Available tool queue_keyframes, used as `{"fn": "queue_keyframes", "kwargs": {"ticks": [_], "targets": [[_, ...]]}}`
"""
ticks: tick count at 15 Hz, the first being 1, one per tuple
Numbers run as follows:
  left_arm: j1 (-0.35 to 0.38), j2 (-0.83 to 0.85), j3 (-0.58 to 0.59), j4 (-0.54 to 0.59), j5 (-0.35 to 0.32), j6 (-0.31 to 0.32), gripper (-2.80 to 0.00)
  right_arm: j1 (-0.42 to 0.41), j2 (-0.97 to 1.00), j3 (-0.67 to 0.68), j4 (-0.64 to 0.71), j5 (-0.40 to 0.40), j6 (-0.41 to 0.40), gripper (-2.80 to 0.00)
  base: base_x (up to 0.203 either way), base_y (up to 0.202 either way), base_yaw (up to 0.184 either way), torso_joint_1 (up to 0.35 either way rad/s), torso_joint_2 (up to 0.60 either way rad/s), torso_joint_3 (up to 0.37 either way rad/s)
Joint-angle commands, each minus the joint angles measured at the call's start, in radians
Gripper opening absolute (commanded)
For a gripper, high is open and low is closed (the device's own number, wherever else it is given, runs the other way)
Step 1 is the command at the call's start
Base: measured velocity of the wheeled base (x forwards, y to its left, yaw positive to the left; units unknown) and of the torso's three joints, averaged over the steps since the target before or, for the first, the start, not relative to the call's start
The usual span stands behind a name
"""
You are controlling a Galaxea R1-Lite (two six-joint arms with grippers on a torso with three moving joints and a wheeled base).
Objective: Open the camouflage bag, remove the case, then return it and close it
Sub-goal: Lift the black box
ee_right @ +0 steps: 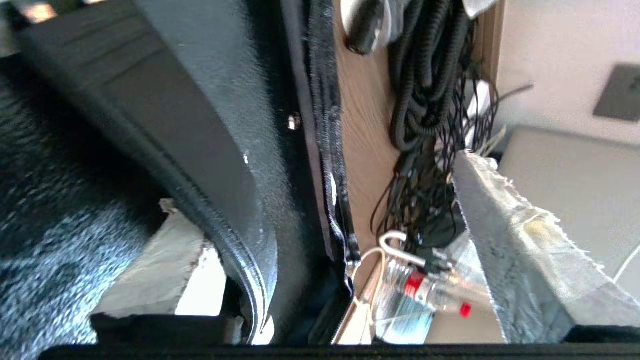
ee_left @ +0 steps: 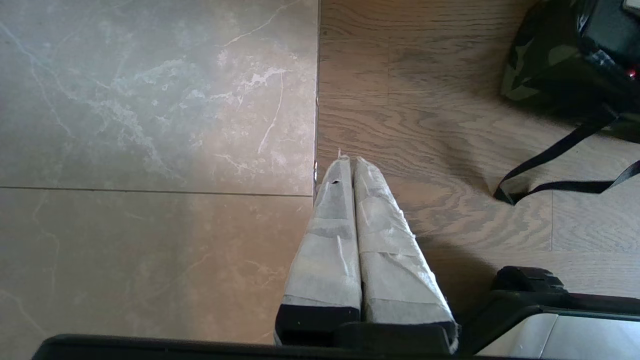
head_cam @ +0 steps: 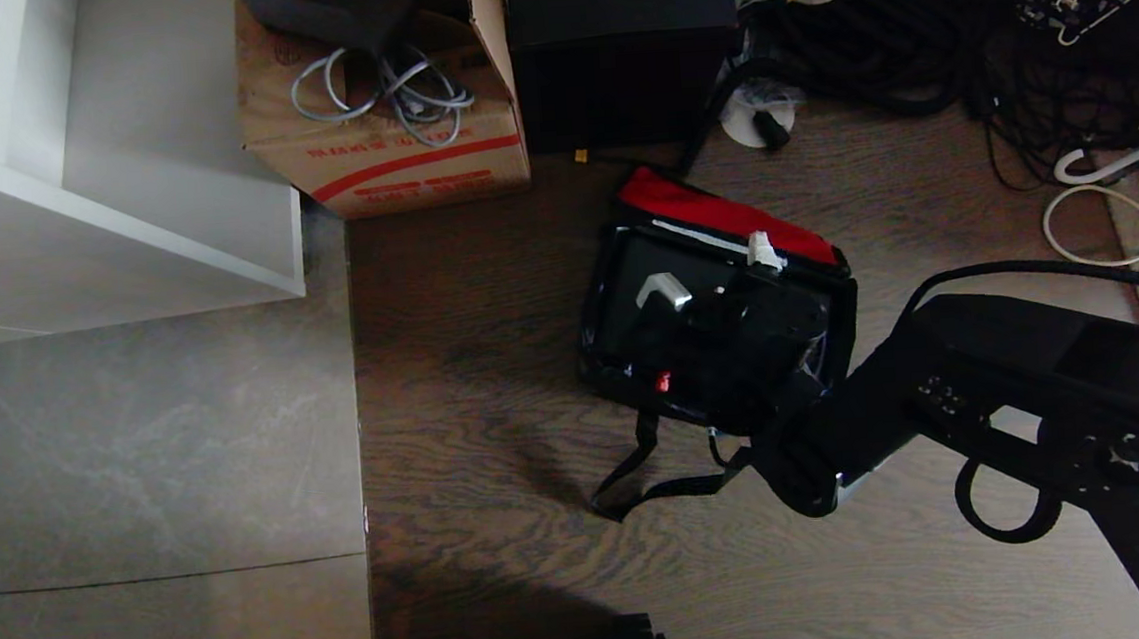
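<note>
Case (head_cam: 700, 315) sits in the open bag (head_cam: 722, 211)
Right gripper (ee_right: 320, 260) spread wide astride the bag's edge (left gripper (ee_left: 350, 200) closed, idle)

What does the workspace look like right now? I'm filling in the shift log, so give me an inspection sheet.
Surface: wood-grain floor under the work, grey tile on the robot's left.
Job's things: camouflage bag open on the wood floor, red lining showing; case sits inside it; shoulder strap trails on the floor.
Clutter: cardboard box and tall black box beyond the bag.
Grippers: right gripper open at the bag's far rim, one finger each side of the wall; left gripper shut, parked over the tile-wood seam.
Cables: grey coil in the cardboard box; black tangle at far right.
Surroundings: white shelf unit at far left.
</note>
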Motion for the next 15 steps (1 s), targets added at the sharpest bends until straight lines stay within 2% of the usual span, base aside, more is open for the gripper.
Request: {"fn": "queue_keyframes", "kwargs": {"ticks": [1,10,11,12,15], "targets": [[0.0,0.0,0.011,-0.001,0.0,-0.001,-2.8,-0.012,0.009,-0.023,-0.001,-0.007,-0.006,0.0,0.0,0.0,0.0,0.0,0.0,0.0],[0.0,0.0,0.011,-0.001,0.0,-0.001,-2.8,-0.043,0.033,-0.062,0.056,-0.011,-0.006,0.0,0.0,0.0,0.0,0.0,0.0,0.0],[0.0,0.0,0.012,-0.001,0.0,-0.001,-2.8,-0.046,0.031,-0.059,0.059,-0.011,-0.003,-2.61,0.0,0.0,0.0,0.0,0.0,0.0],[0.0,0.0,0.011,-0.001,0.0,-0.001,-2.8,-0.047,0.029,-0.052,0.057,-0.009,-0.003,-2.8,0.0,0.0,0.0,0.0,0.0,0.0],[0.0,0.0,0.011,-0.001,0.0,-0.001,-2.8,-0.046,0.031,-0.055,0.055,-0.019,0.007,-2.8,0.0,0.0,0.0,0.0,0.0,0.0]]}}
